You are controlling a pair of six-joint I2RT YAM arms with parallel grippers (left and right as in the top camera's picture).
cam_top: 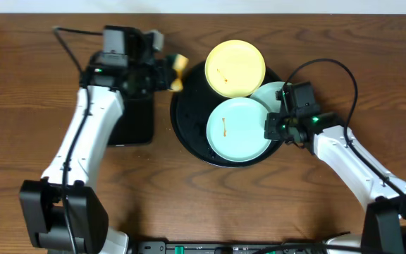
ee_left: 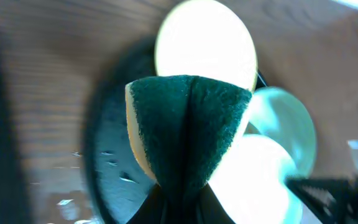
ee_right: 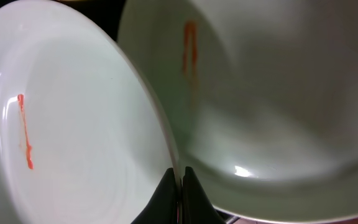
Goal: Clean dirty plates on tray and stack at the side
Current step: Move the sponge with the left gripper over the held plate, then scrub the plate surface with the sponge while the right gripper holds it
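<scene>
The round black tray (cam_top: pixel 186 121) holds a pale yellow plate (cam_top: pixel 236 67) at the back, a teal plate (cam_top: pixel 238 134) in front and a second teal plate (cam_top: pixel 268 94) partly under them at the right. The yellow and front teal plates carry orange-red smears. My right gripper (cam_top: pixel 272 129) is shut on the right rim of the front teal plate (ee_right: pixel 73 124); the second teal plate (ee_right: pixel 272 93) also shows a smear. My left gripper (cam_top: pixel 170 75) is shut on a yellow and green sponge (ee_left: pixel 188 124) over the tray's (ee_left: pixel 104 155) back left rim.
A smaller rectangular black tray (cam_top: pixel 137 120) lies left of the round tray, partly under my left arm. Bare wooden table (cam_top: pixel 168 197) lies in front of both trays and at the far right.
</scene>
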